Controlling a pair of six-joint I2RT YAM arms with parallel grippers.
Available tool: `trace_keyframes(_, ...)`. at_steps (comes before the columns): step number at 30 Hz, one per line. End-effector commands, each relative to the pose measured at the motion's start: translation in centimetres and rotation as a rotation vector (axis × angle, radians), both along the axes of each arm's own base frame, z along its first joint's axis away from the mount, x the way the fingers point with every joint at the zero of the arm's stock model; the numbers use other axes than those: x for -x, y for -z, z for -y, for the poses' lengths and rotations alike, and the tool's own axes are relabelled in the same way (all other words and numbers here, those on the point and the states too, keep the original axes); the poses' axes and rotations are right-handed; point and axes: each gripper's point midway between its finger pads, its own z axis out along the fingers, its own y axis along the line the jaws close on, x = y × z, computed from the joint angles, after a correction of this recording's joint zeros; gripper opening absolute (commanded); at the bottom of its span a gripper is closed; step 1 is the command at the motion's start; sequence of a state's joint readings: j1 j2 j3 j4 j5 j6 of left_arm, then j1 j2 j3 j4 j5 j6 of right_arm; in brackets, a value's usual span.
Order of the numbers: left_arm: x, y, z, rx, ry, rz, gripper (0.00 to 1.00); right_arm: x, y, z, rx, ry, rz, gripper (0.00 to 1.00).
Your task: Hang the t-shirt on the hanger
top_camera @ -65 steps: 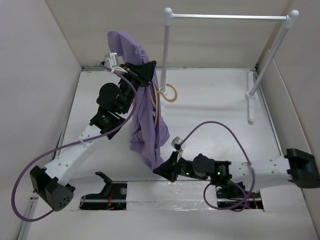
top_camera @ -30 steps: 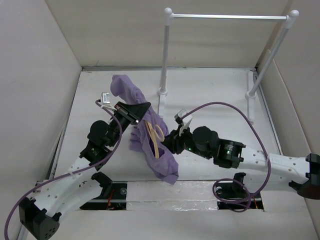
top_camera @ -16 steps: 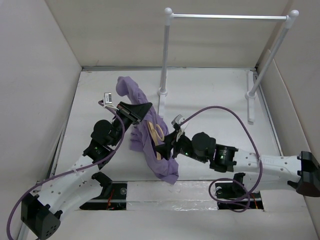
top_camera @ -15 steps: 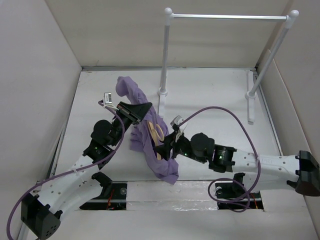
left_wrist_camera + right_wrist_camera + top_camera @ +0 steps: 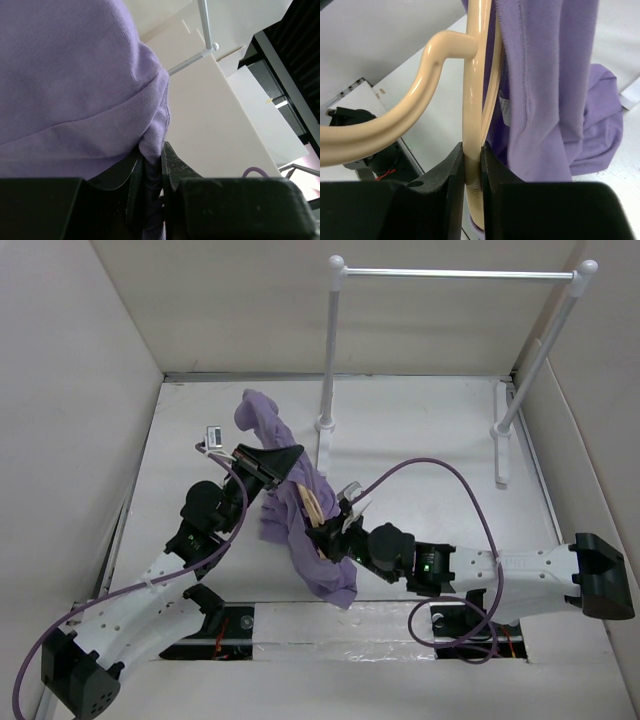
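Hanger (image 5: 472, 100) stem sits clamped in the right claw (image 5: 472, 150), jaws narrow on the beige wood. Left claw (image 5: 150, 160) is pinched shut on a fold of the purple t-shirt (image 5: 291, 523). The t-shirt hangs against the hanger over the counter (image 5: 430, 450) centre. White rack (image 5: 329, 350) stands at the far edge.

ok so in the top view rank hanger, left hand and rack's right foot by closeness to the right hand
1. hanger, clamped in the right hand itself
2. left hand, up-left, gripping the t-shirt
3. rack's right foot, far right
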State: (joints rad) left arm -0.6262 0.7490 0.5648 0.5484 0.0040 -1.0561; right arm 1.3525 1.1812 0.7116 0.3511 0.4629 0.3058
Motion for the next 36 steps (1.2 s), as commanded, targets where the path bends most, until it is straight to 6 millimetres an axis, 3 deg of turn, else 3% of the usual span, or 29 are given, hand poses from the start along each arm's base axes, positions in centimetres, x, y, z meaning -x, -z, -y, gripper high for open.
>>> trace_keyframes(1, 0.7, -4.0, -1.5, 0.067, -0.041, 0.096, 0.00, -1.9, -2.0, 2.0, -0.053, 0.160, 0.016, 0.00)
trace_keyframes(3, 0.7, -4.4, -2.0, 0.041, -0.069, 0.108, 0.00, -2.0, -1.7, 2.7, -0.009, 0.171, 0.022, 0.00)
trace_keyframes(5, 0.5, -4.5, -2.4, 0.019, -0.099, 0.100, 0.00, -1.9, -2.7, 3.5, -0.003, 0.176, 0.031, 0.00)
trace_keyframes(12, -0.4, -5.9, -3.7, -0.055, -0.195, 0.132, 0.30, -0.7, -4.1, 4.3, 0.017, 0.063, 0.024, 0.00)
trace_keyframes(18, -1.0, -5.8, -3.2, -0.091, -0.195, 0.127, 0.49, 0.1, -3.5, 4.1, 0.063, 0.017, -0.005, 0.00)
trace_keyframes(22, -1.3, -5.2, -3.8, -0.121, -0.233, 0.107, 0.45, -0.3, -3.6, 5.0, 0.073, 0.027, -0.015, 0.00)
trace_keyframes(26, -1.9, -4.1, -5.7, -0.168, -0.337, 0.078, 0.38, -1.5, -4.6, 6.3, 0.058, 0.047, -0.016, 0.00)
trace_keyframes(28, -2.3, -3.4, -5.9, -0.217, -0.357, 0.066, 0.30, -1.8, -4.9, 6.7, 0.062, 0.038, -0.016, 0.00)
trace_keyframes(30, -2.6, -2.1, -5.2, -0.272, -0.327, 0.056, 0.20, -2.3, -5.7, 7.3, 0.064, 0.044, -0.016, 0.00)
trace_keyframes(32, -2.5, -0.7, -3.7, -0.341, -0.255, 0.074, 0.18, -2.5, -5.7, 8.0, 0.091, 0.047, -0.018, 0.00)
trace_keyframes(34, -2.6, 0.9, -2.2, -0.400, -0.183, 0.073, 0.21, -3.4, -6.3, 8.8, 0.102, 0.066, -0.016, 0.00)
trace_keyframes(36, -2.4, 2.4, -0.1, -0.446, -0.073, 0.097, 0.31, -3.8, -6.8, 9.1, 0.108, 0.054, -0.013, 0.00)
